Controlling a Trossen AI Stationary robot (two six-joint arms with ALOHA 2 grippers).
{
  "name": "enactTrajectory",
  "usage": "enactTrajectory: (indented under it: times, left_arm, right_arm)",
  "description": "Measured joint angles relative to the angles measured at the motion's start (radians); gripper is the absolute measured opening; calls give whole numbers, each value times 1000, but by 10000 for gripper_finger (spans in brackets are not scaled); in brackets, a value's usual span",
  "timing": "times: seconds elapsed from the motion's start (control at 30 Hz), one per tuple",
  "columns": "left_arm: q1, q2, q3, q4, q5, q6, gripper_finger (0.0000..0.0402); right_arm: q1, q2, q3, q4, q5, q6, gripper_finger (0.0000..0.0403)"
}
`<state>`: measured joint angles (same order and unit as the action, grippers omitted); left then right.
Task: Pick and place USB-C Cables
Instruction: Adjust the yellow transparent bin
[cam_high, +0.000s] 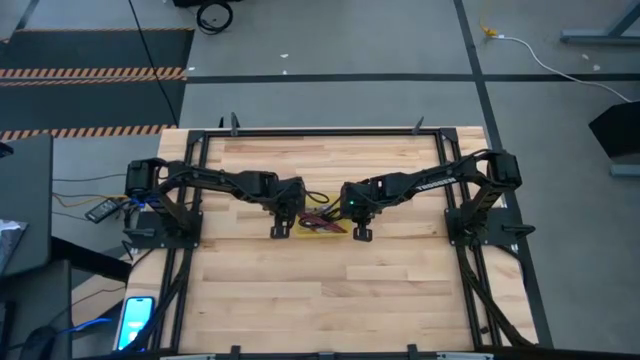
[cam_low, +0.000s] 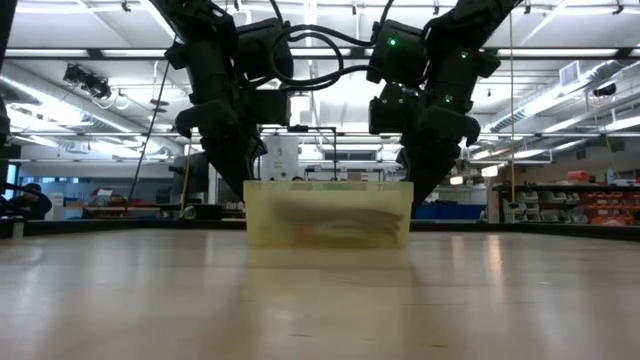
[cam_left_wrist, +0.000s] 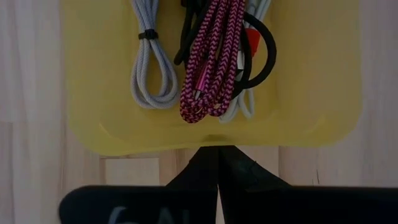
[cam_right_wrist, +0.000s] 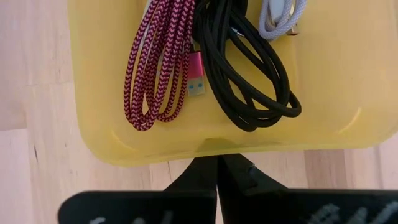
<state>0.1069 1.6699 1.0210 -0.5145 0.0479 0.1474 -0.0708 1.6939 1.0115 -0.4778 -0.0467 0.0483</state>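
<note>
All four cables (magenta cable (cam_right_wrist: 158, 59), black cable (cam_right_wrist: 249, 68), grey cable (cam_left_wrist: 149, 62), white barely seen) lie in yellow tray (cam_left_wrist: 311, 93); left gripper (cam_left_wrist: 217, 171) and right gripper (cam_right_wrist: 217, 174), both pinched closed, grip opposite tray edges; cords look light, floppy, so grab mid-bundle.

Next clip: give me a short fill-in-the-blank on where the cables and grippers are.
1. The magenta cable lies inside a shallow ____ tray.
2. The left gripper and the right gripper both have their fingers ____.
3. The tray rests on a ____ table.
4. Beside the magenta cable in the right wrist view lies a ____ cable.

Missing: yellow; shut; wooden; black
</note>
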Motion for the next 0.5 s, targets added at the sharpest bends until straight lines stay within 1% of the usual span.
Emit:
enactTrajectory:
  times: [0.27,0.37,0.5]
  left_arm:
    - [0,0,0,-1,-1,0,1]
    - [0,0,0,-1,-23,-5,3]
    - [0,0,0,-8,-33,-5,18]
  right_arm:
    - [0,0,0,2,0,0,1]
    - [0,0,0,5,0,0,1]
    - [0,0,0,5,0,0,1]
